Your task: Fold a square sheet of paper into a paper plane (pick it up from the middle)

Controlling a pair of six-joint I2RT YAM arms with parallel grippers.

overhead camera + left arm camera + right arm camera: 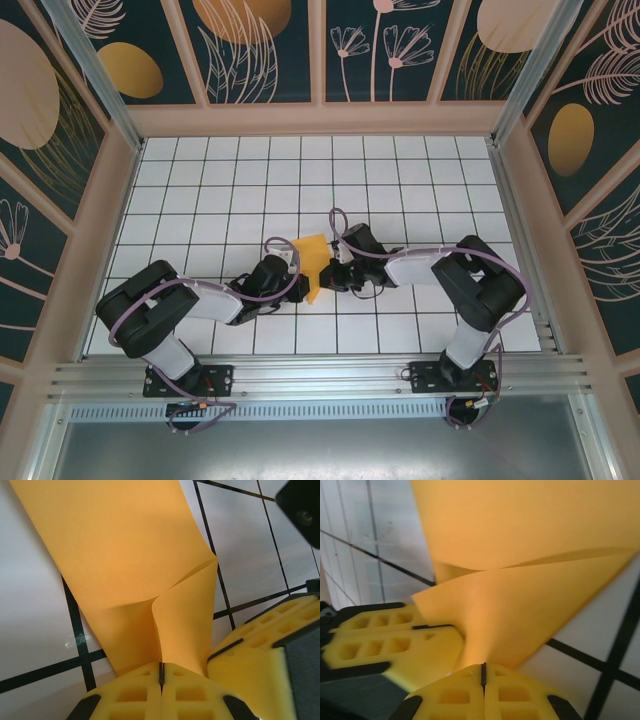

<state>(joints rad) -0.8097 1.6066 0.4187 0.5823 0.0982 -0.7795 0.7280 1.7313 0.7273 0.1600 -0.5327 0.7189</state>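
The orange-yellow square sheet of paper (pixel 313 260) is held just above the white grid floor between the two arms, bent, with a crease and one flap folded over. My left gripper (pixel 301 274) is shut on its lower edge from the left. In the left wrist view the paper (pixel 125 555) rises from my pinched left gripper (pixel 161 672). My right gripper (pixel 329 272) is shut on the sheet from the right. In the right wrist view the paper (pixel 530 545) fans out of the shut right gripper (pixel 483 672). The two sets of yellow fingertips nearly touch.
The white grid floor (pixel 240 180) spreads round the paper, walled by patterned panels (pixel 250 40) on three sides. A metal rail (pixel 320 378) with both arm bases runs along the near edge. The right gripper's fingers (pixel 260 645) crowd the left wrist view.
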